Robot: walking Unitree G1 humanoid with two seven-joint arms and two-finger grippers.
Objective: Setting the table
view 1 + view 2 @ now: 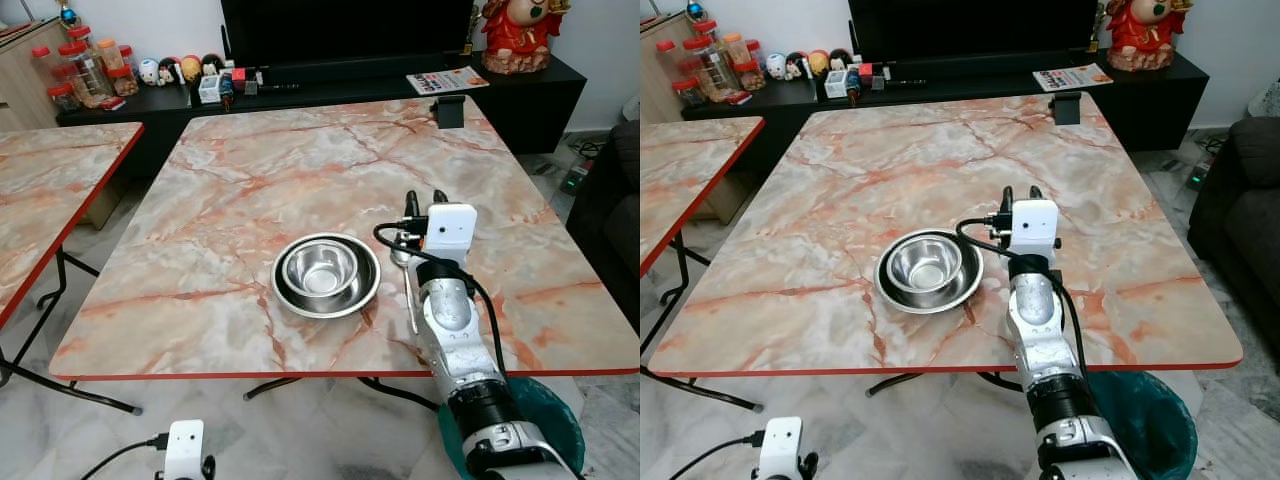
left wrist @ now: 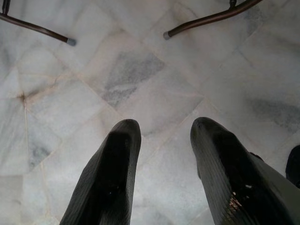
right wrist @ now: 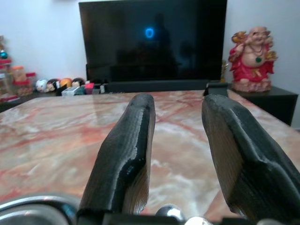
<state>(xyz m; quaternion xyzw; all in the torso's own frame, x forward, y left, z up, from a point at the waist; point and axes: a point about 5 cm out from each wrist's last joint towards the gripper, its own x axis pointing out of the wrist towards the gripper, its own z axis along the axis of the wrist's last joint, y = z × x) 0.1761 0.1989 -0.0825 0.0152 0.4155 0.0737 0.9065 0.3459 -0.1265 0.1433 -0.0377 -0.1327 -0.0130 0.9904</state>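
Left eye view: bowls (image 1: 325,272) sat nested on the marble table (image 1: 250,170).
Right gripper (image 1: 425,200) hovered just beside them, fingers (image 3: 126,154) apart and empty, a spoon (image 1: 407,285) under the wrist; left gripper (image 2: 164,136) hung spread over the floor (image 2: 131,75).

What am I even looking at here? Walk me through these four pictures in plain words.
It is a walking humanoid robot setting a table. Two pictures come from cameras on its head, looking down at a marble-patterned table. The other two come from cameras on its wrists, looking along each gripper's two black fingers. On the table sit stacked steel bowls with a spoon beside them. The right gripper hovers low over the table by the bowls, fingers apart, holding nothing. The left gripper hangs down over the floor, also open and empty. A television stands behind the table.
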